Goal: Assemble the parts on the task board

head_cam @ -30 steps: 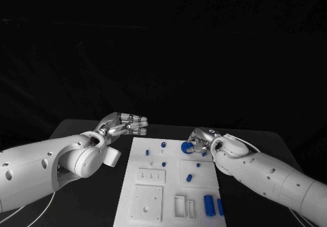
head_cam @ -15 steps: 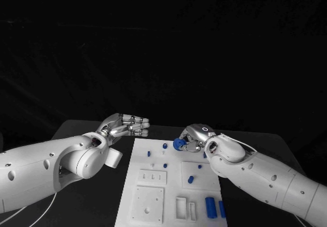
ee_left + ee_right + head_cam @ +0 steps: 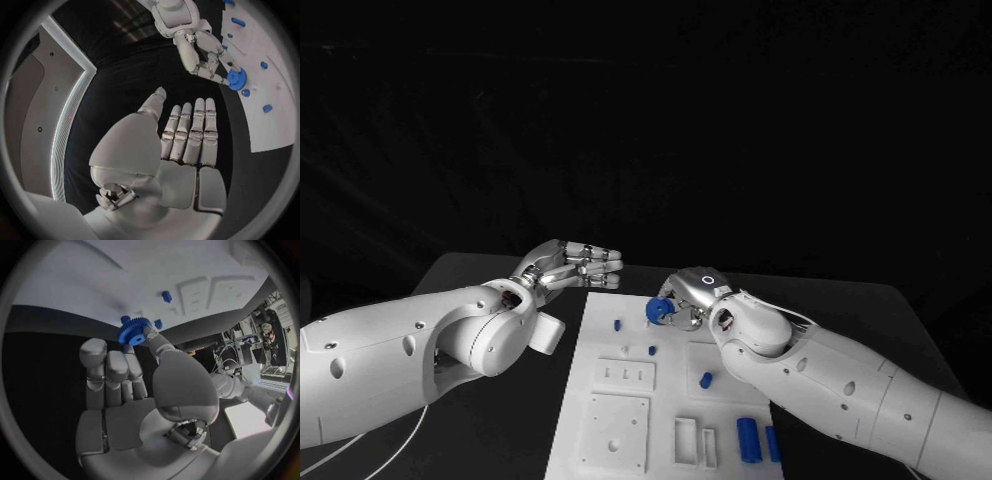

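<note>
One blue gear (image 3: 658, 309) tilted on edge

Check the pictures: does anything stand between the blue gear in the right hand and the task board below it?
A small blue peg does. The right hand holds the blue gear over the far end of the task board, with that peg about underneath and others nearby.

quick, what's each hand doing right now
Left hand: holds nothing, fingers straight and side by side.
Right hand: holds a blue gear over the white board.
</note>
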